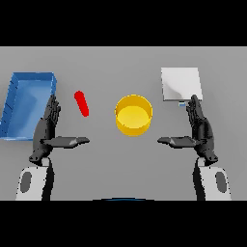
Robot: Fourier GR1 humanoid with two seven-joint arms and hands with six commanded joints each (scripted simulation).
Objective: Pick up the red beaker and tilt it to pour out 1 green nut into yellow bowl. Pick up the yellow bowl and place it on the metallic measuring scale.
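So the left hand point(48, 126) was sitting low on the left side of the table, fingers straight and pointing away from the robot, thumb stuck out sideways toward the middle, holding nothing at all. Going outward from it, the red beaker point(81, 103) was the closest task thing: just ahead of the thumb and a bit inward of the fingertips, near but not touching. It looked like a slim red shape with its long axis running mostly away from the robot and tilted slightly, far end leaning left. I couldn't tell if it was upright or lying down, and couldn't see any green nut in it. Further toward the middle was the yellow bowl point(133, 116), open side up, roughly between the two hands. The right hand point(199, 129) mirrored the left one on the other side, also flat and spread, empty, thumb aimed at the bowl. Just past its fingertips was the metallic measuring scale point(180, 84), a pale square plate. A blue tray point(17, 101) sat off behind the left hand. My read: the left hand was clearly the nearer one for grabbing the beaker, and it'd need to reach forward and slightly inward, closing across that long axis.
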